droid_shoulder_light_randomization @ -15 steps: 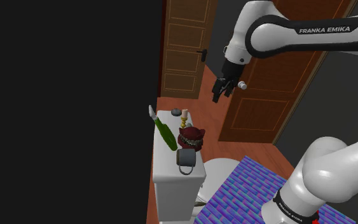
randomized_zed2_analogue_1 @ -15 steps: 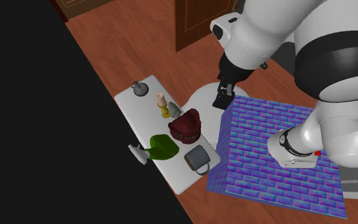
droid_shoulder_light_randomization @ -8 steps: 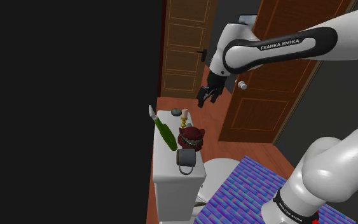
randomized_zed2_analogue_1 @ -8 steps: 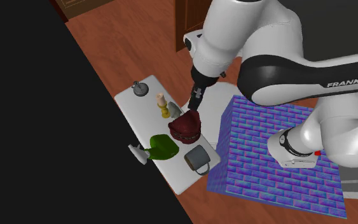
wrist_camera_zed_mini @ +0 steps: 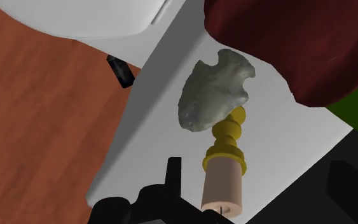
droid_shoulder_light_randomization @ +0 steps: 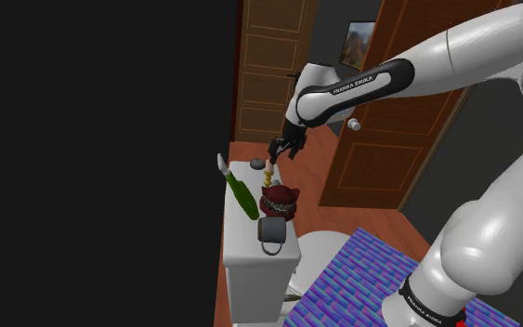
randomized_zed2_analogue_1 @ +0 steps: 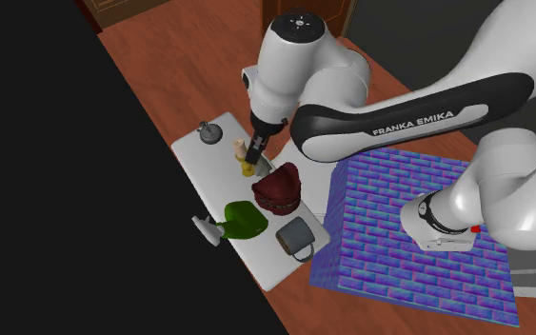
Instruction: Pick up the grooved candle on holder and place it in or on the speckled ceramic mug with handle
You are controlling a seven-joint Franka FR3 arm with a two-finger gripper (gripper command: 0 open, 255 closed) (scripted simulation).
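The candle point(wrist_camera_zed_mini: 223, 188) is a pale peach cylinder on a yellow turned holder point(wrist_camera_zed_mini: 228, 137), upright on a white top point(randomized_zed2_analogue_1: 199, 157). In the wrist view it stands between my open gripper's point(wrist_camera_zed_mini: 257, 167) black fingers point(wrist_camera_zed_mini: 173, 177), untouched. My gripper point(droid_shoulder_light_randomization: 273, 151) hangs just above the candle point(droid_shoulder_light_randomization: 268, 172). From the second exterior view my gripper point(randomized_zed2_analogue_1: 254, 152) is right beside the candle point(randomized_zed2_analogue_1: 242, 149). The grey mug point(droid_shoulder_light_randomization: 270, 230) with a handle lies at the near end of the top, past a dark red bowl-like thing point(droid_shoulder_light_randomization: 281, 202). The mug point(randomized_zed2_analogue_1: 296, 237) is on its side.
A lumpy grey thing point(wrist_camera_zed_mini: 213, 95) sits close behind the candle. A green bottle point(droid_shoulder_light_randomization: 243, 193) lies along the top's black-area side. A small grey item point(randomized_zed2_analogue_1: 207, 133) is at the far end. The blue brick-patterned stand point(randomized_zed2_analogue_1: 408, 238) and brown doors point(droid_shoulder_light_randomization: 268, 65) surround the spot.
The arm has swung toward the shoulder view's left and come down, bringing the gripper from beside the door to just over the candle. The fingers have stayed open.
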